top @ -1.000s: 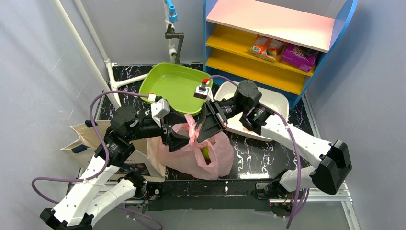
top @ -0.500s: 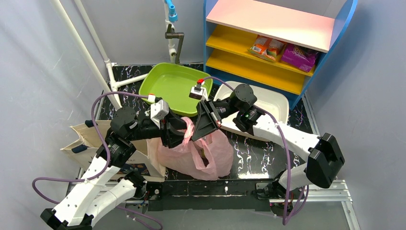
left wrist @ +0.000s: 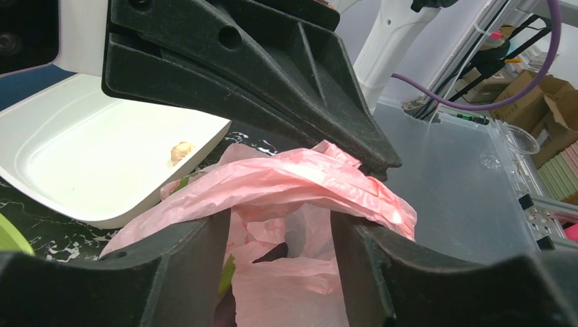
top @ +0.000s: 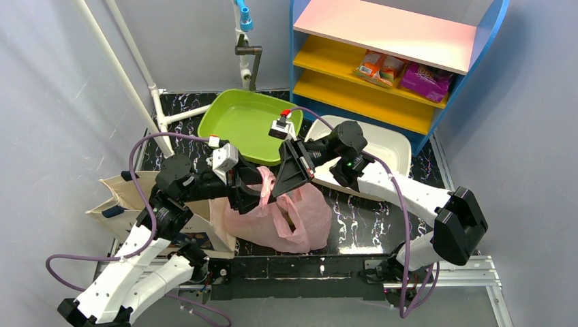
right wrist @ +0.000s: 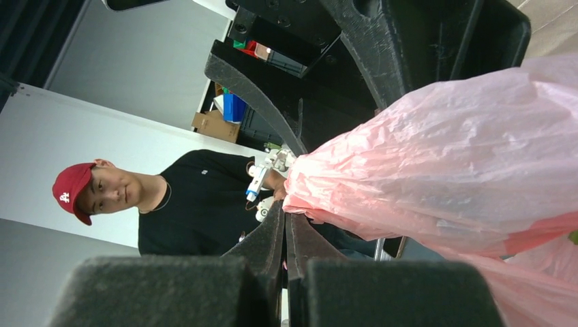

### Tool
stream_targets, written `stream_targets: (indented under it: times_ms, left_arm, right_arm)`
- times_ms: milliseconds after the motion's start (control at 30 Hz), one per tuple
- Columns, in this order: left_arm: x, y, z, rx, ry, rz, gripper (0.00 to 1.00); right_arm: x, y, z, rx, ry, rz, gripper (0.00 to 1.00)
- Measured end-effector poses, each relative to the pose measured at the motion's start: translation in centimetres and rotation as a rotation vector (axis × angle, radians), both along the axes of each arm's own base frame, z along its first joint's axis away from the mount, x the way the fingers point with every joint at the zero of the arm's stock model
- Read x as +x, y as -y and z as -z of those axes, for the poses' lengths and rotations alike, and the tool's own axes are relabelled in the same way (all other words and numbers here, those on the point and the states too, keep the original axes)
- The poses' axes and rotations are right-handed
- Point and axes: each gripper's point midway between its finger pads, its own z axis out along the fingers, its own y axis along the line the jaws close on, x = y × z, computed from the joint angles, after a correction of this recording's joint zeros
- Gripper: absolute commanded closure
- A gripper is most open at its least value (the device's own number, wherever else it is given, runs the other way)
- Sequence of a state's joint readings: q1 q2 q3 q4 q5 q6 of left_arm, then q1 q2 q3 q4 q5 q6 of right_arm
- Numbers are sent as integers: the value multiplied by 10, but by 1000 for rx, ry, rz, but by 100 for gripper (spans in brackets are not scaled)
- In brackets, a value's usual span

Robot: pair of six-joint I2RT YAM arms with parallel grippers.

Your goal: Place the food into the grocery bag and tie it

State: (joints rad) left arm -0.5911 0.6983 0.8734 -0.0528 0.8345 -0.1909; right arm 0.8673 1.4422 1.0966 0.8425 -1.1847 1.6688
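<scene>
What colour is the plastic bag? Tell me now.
The bag is translucent pink, clearest in the left wrist view.

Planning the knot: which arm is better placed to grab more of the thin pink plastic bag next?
Probably left: the left gripper stands open with the thin pink plastic bag bunched between its fingers; the right gripper is shut on that bag.

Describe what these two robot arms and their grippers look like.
The left arm and right arm share white shell links, black joints and a looping purple cable each. The left gripper and right gripper are matte black, with two long wedge-shaped fingers. A white camera block sits on each wrist.
</scene>
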Motion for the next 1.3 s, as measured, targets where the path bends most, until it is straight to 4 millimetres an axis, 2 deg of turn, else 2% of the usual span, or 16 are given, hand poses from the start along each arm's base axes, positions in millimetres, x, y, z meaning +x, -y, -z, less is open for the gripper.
stream_targets:
  times_ms: [233, 367, 400, 500, 533, 600, 667, 733, 800, 967, 1067, 1133, 1300]
  left_arm:
    - [5, 2, 0, -16, -9, -18, 65]
    - [8, 4, -3, -34, -16, -20, 96]
    - [8, 5, -4, -37, -19, -19, 100]
    - [8, 5, -5, -43, -19, -14, 100]
    - [8, 5, -6, -44, -19, -14, 100]
    - [8, 5, -6, -44, -21, -15, 100]
    - [8, 5, -5, -42, -26, -19, 100]
    - [9, 5, -4, -41, -28, -23, 100]
    - [9, 5, -3, -38, -35, -26, 100]
    - [9, 5, -3, -38, -45, -30, 100]
    - [10, 5, -2, -37, -51, -34, 100]
    - [10, 5, -2, -37, -55, -37, 100]
    - [12, 6, -1, -35, -75, -42, 100]
  right_arm:
    - [-7, 0, 0, -2, -13, -20, 99]
    - [-10, -1, -1, 4, -14, -28, 99]
    - [-9, -1, -1, 3, -16, -28, 99]
    - [-9, -1, 0, -2, -22, -27, 99]
    - [-9, -1, 0, -2, -22, -27, 94]
    - [-8, -3, 3, -11, -13, -25, 73]
    - [-5, -5, 8, -35, -1, -11, 57]
    - [-1, -6, 10, -63, 20, 11, 51]
    - [5, -2, 5, -91, 62, 63, 48]
    - [18, 26, -9, -89, 171, 204, 47]
    - [22, 41, -12, -93, 217, 278, 61]
    - [21, 47, -10, -103, 243, 306, 66]
    - [27, 50, 7, -156, 281, 379, 69]
